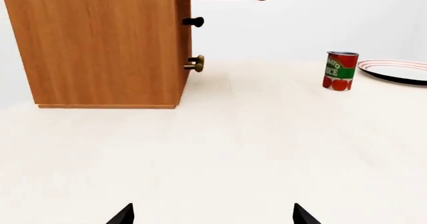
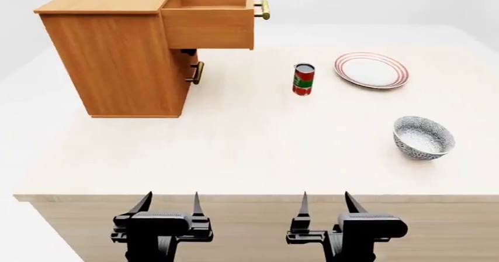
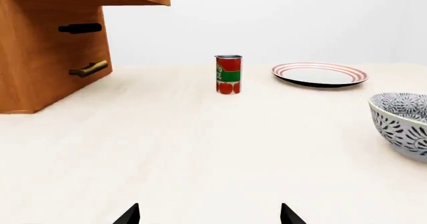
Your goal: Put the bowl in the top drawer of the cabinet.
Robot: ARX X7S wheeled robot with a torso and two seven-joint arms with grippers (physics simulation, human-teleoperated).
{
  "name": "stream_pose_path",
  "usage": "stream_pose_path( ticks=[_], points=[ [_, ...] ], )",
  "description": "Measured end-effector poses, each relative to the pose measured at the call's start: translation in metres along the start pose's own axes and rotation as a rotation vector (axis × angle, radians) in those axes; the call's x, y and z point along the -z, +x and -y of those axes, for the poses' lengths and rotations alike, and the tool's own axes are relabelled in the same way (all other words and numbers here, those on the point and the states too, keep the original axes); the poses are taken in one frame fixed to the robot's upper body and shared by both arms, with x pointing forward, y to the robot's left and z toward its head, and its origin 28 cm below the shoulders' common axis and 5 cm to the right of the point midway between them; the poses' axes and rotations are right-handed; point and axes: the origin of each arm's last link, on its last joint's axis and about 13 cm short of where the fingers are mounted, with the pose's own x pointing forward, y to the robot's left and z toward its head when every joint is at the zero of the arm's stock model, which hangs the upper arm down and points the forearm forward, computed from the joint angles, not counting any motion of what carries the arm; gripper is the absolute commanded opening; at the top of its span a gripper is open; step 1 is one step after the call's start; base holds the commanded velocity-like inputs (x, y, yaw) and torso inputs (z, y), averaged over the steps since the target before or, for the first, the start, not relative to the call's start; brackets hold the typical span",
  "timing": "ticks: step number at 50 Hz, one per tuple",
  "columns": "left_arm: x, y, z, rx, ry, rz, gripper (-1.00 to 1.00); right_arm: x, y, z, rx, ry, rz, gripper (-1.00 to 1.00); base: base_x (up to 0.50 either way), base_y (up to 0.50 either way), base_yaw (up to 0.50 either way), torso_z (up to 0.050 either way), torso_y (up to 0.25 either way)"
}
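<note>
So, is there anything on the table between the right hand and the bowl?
No. In the head view, only bare tabletop lies between the right hand and the bowl; the can stands farther back.

One wooden cabinet [image 2: 117,57] with three drawers, the top drawer [image 2: 209,17] pulled out. One bowl [image 2: 422,137], one can [image 2: 303,79] and one plate [image 2: 372,70] sit on one table [image 2: 257,151], all beyond two grippers: left gripper [image 2: 170,203], right gripper [image 2: 326,203].
</note>
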Motion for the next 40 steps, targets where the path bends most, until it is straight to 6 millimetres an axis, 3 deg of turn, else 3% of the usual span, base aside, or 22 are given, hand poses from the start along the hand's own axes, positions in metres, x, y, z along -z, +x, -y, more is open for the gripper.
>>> stream_pose_path(
  ticks=[12, 27, 33, 40],
  points=[
    [0.000, 0.001, 0.000, 0.002, -0.004, -0.002, 1.00, 0.000, 0.000, 0.000, 0.000, 0.001, 0.000, 1.00, 0.00, 0.47, 0.00, 0.000, 0.000],
    [-0.007, 0.000, -0.001, 0.025, 0.000, -0.015, 1.00, -0.009, 0.001, 0.001, 0.004, 0.007, -0.003, 1.00, 0.00, 0.00, 0.00, 0.000, 0.000],
    [-0.027, -0.004, -0.003, 0.046, -0.030, -0.005, 1.00, -0.029, -0.001, 0.004, 0.009, 0.007, 0.011, 1.00, 0.00, 0.00, 0.00, 0.000, 0.000],
    [-0.067, -0.012, -0.009, 0.066, -0.094, 0.034, 1.00, -0.068, -0.006, 0.007, 0.007, 0.002, 0.038, 1.00, 0.00, 0.00, 0.00, 0.000, 0.000]
  ],
)
